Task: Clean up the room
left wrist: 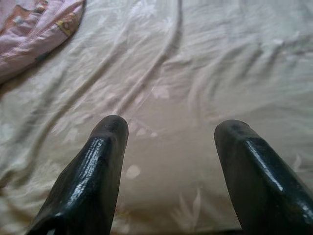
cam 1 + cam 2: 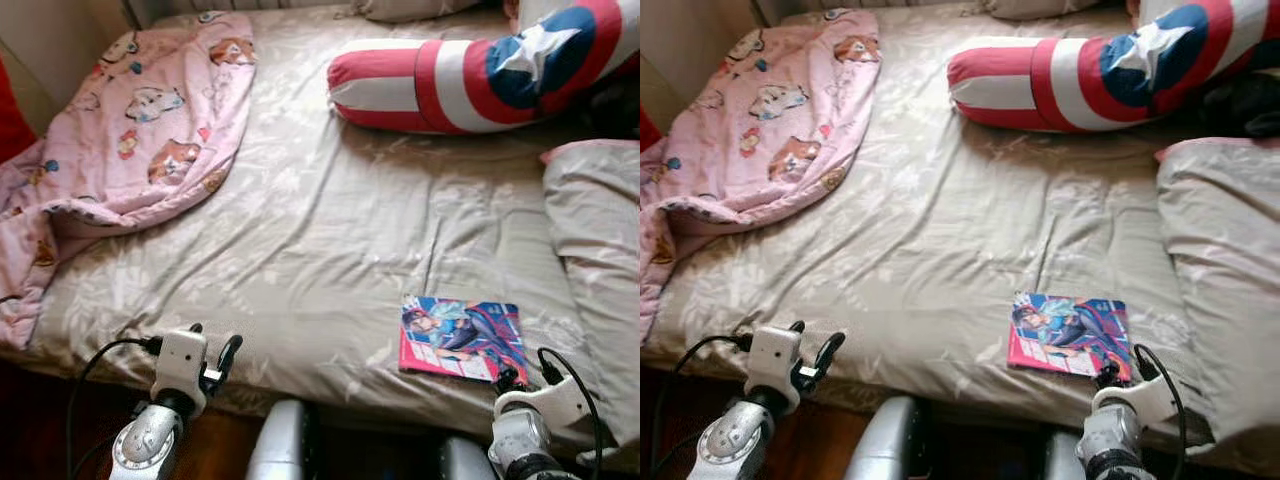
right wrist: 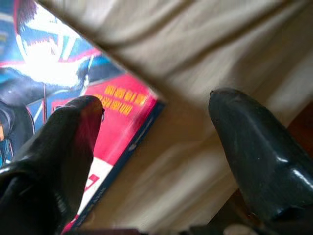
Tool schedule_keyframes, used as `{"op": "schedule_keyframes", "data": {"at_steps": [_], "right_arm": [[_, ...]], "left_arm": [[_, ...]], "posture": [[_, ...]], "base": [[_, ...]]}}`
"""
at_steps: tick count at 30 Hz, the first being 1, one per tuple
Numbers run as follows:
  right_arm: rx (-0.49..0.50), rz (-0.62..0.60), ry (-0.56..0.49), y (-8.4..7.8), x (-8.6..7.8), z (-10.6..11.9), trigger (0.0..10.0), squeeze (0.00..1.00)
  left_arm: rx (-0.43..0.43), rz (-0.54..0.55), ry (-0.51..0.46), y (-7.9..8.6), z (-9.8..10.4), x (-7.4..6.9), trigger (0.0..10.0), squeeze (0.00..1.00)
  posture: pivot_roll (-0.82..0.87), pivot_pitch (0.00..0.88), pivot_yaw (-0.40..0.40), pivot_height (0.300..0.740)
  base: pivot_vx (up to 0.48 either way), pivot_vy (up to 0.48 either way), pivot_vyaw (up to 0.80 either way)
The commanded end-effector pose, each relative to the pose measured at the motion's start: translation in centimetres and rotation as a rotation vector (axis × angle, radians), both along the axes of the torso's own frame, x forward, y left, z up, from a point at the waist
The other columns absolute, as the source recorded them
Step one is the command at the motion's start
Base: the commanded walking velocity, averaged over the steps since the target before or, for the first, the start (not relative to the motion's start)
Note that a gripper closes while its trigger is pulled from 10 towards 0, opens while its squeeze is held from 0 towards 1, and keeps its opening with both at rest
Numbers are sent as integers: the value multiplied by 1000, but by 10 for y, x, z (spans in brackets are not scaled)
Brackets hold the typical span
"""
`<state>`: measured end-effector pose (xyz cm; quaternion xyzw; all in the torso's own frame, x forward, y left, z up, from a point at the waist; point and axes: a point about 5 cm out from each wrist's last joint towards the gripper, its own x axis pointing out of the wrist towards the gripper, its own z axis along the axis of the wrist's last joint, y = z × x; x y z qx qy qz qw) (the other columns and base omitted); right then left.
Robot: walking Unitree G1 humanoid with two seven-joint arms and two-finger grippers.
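Right tool [image 3: 156, 127], fingers apart, hovers at the near corner of the comic book [image 2: 461, 337] lying flat near the bed's [image 2: 330, 250] front edge, where closing could pinch sheet or nudge it off.

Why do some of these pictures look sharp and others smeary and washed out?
Head views: soft daylight, fairly sharp across the bed and comic book. Left wrist view: black fingers blurred from closeness, with glossy highlights. Right wrist view: comic book cover glares white and the bedsheet is blurred.
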<state>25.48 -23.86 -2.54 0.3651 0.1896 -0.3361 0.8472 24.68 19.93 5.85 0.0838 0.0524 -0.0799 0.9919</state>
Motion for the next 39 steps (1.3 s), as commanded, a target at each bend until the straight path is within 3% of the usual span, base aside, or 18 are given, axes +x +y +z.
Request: {"op": "schedule_keyframes", "data": {"at_steps": [1, 5, 7, 9, 13, 14, 17, 21, 26, 27, 30, 34, 37, 39], "right_arm": [[-11, 24, 29, 4, -10, -8, 10000, 0], [-94, 44, 13, -2, -19, -10, 10000, 0], [-236, 179, -9, 2, -15, -4, 10000, 0], [-311, 271, -43, 9, -10, 1, 10000, 0], [-332, 454, -91, 32, -5, 1, 10000, 0], [-387, 598, -92, 45, -5, 0, 10000, 0], [-363, 687, -114, 55, -5, -2, 10000, 0], [-383, 747, -55, 59, -6, -6, 10000, 0], [-370, 762, 36, 61, -13, -16, 10000, 0], [-346, 774, 100, 63, -21, -24, 10000, 0], [-332, 835, 186, 65, -36, -36, 10000, 0], [-324, 835, 220, 62, -42, -40, 10000, 0], [-328, 815, 278, 60, -48, -44, 10000, 0], [-324, 823, 280, 64, -49, -45, 10000, 0]], "left_arm": [[8, 21, 38, 2, -12, -5, 10000, 0], [-8, 47, 51, 1, -22, -3, 10000, 0], [-25, 69, 55, 2, -26, -1, 10000, 0], [-46, 91, 67, 2, -30, 1, 10000, 0], [-124, 177, 118, 5, -44, 1, 10000, 0], [-146, 209, 130, 8, -48, 1, 10000, 0], [-168, 229, 130, 6, -51, 3, 10000, 0], [-186, 216, 159, -1, -56, 5, 10000, 0], [-188, 203, 308, -6, -81, -2, 10000, 0], [-175, 192, 393, -10, -92, -7, 10000, 0], [-196, 231, 470, -10, -102, -14, 10000, 0], [-166, 244, 534, -8, -110, -21, 10000, 0], [-96, 224, 635, -8, -122, -36, 10000, 0], [-94, 256, 659, -6, -126, -42, 10000, 0]], "posture": [[224, 115, 48, 637], [196, 82, 20, 637], [174, 64, 8, 637], [158, 50, -3, 637], [130, 0, -32, 637], [128, 0, -40, 637], [137, 0, -52, 637], [142, 0, -61, 637], [131, 0, -59, 672], [143, 0, -63, 687], [173, 0, -68, 707], [170, 0, -64, 727], [143, 0, -48, 740], [139, 0, -43, 740]], "base": [[0, 0, 0], [0, 0, 0], [0, 0, 0], [0, 0, 0], [0, 0, 0], [0, 0, 0], [0, 0, 0], [0, 0, 0], [0, 0, 0], [0, 0, 0], [0, 0, 0], [0, 0, 0], [0, 0, 0], [0, 0, 0]]}}
